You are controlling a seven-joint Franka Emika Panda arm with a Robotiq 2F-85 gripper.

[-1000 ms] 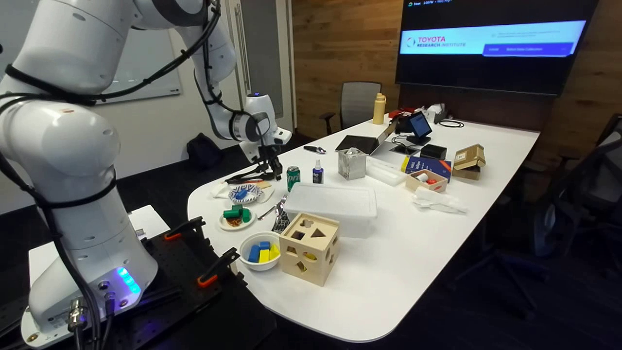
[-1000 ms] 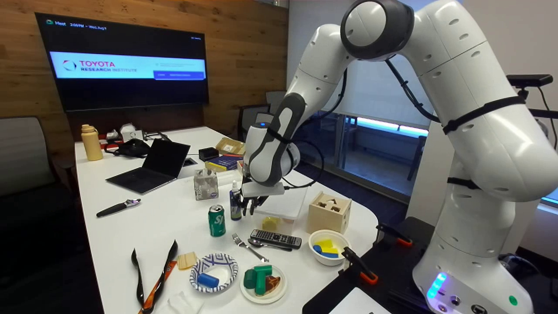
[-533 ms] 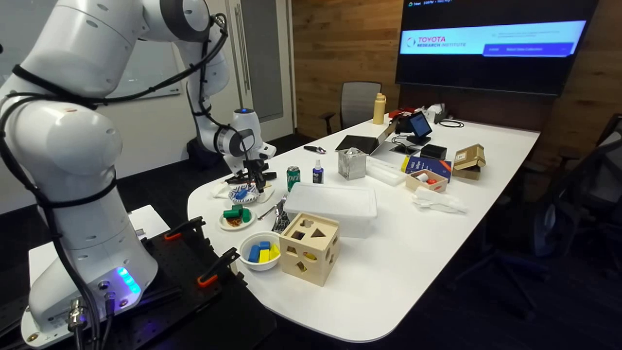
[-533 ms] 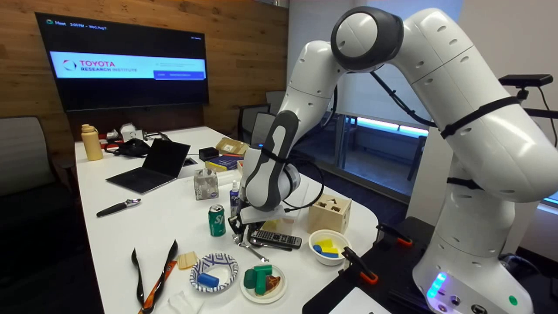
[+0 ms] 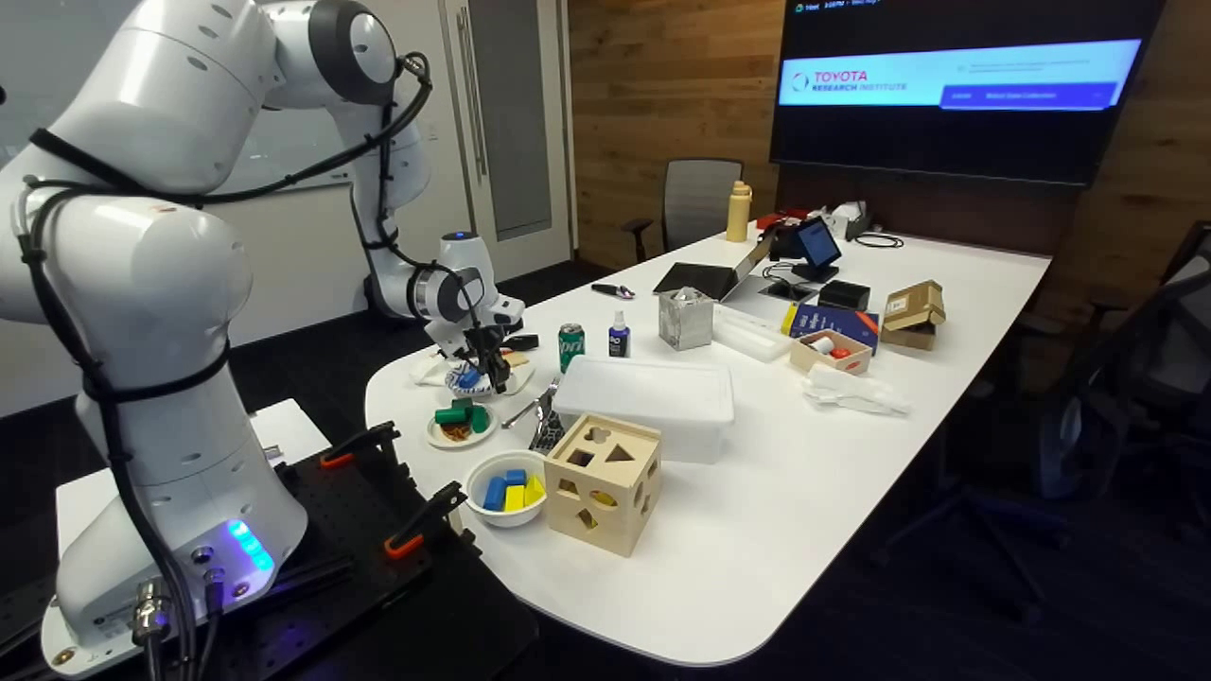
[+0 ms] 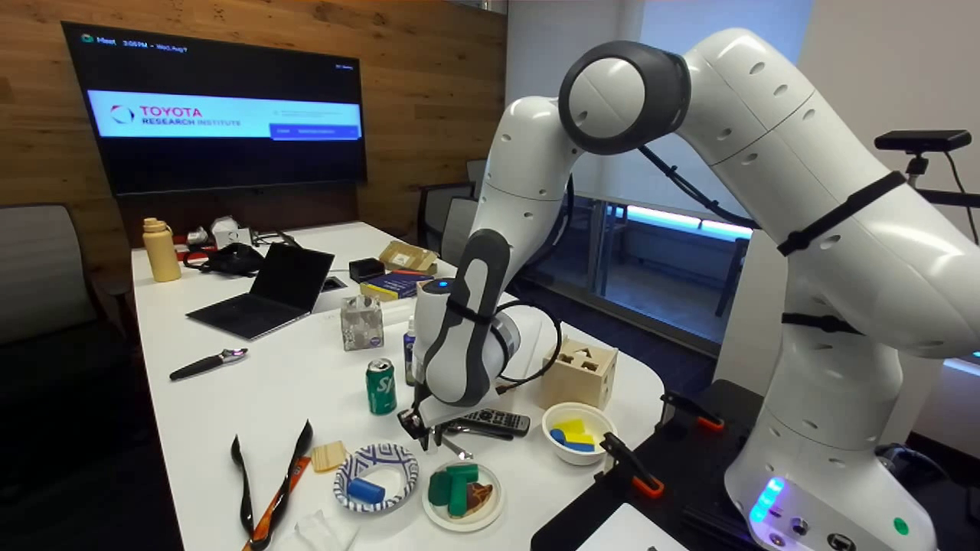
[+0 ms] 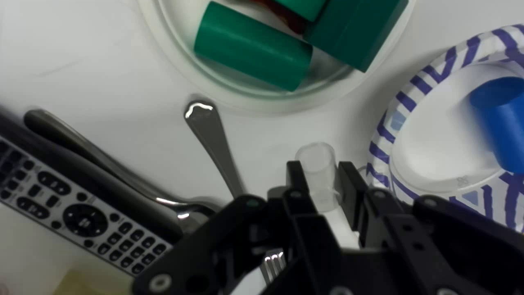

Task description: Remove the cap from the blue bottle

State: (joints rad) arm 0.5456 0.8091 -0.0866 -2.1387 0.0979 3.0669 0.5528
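The blue bottle (image 5: 618, 341) stands upright on the table, with its white spray nozzle bare on top. It is partly hidden behind the arm in an exterior view (image 6: 409, 358). In the wrist view a clear plastic cap (image 7: 321, 180) sits between my two fingertips. My gripper (image 7: 321, 170) is shut on this cap and holds it over the table, between the patterned bowl and the fork. In the exterior views the gripper shows low beside the bowl (image 5: 498, 384) and just above the fork's handle end (image 6: 429, 438), away from the bottle.
The patterned bowl (image 7: 417, 85) with a blue block and the white plate (image 7: 176, 53) with green blocks lie close by. A fork (image 7: 216, 149), a spoon (image 7: 98, 157) and a remote (image 7: 86, 219) lie alongside. A green can (image 6: 380, 389) and the wooden shape-sorter (image 5: 596, 506) stand farther off.
My gripper has moved from near the bottle toward the fork and the plates, and has come down closer to the table. The bottle has stayed in place.
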